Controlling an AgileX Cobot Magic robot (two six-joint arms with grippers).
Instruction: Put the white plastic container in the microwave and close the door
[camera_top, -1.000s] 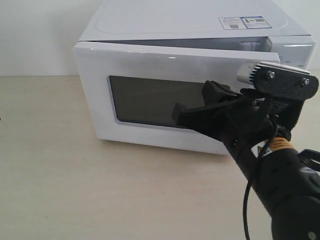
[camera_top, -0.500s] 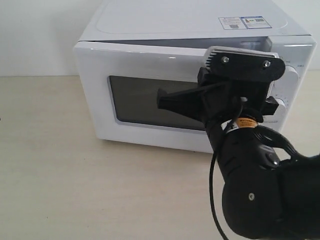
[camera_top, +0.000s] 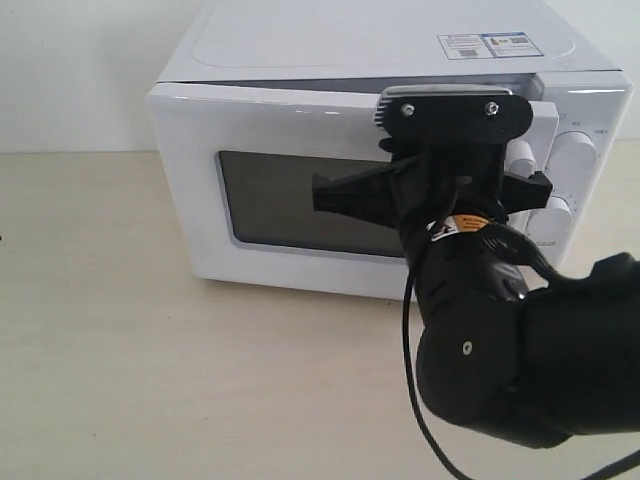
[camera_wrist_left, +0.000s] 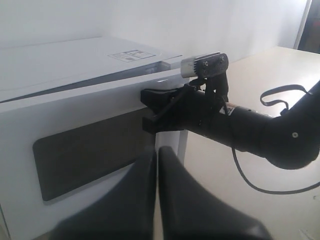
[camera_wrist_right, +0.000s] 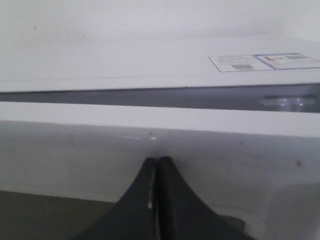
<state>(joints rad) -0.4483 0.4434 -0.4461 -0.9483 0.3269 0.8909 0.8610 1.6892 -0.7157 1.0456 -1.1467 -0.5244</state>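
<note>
The white microwave (camera_top: 380, 40) stands on the table. Its door (camera_top: 270, 125) with the dark window (camera_top: 290, 205) is nearly shut, with a thin gap (camera_wrist_right: 150, 97) left along the top edge. My right gripper (camera_top: 325, 195) is shut, its tips (camera_wrist_right: 158, 161) touching the door's white face just above the window. It holds nothing. In the left wrist view my left gripper (camera_wrist_left: 156, 150) is shut and empty, in front of the door's lower part, near the right gripper (camera_wrist_left: 147, 107). The white plastic container is hidden from every view.
Two round knobs (camera_top: 575, 155) (camera_top: 558, 210) show on the microwave's right panel, beside my right arm (camera_top: 500, 350). Stickers (camera_top: 490, 45) lie on its top. The beige table (camera_top: 120, 350) stretches to the left and front of the microwave.
My right arm has swung left across the door's front, uncovering the knobs. The door's top gap looks about the same.
</note>
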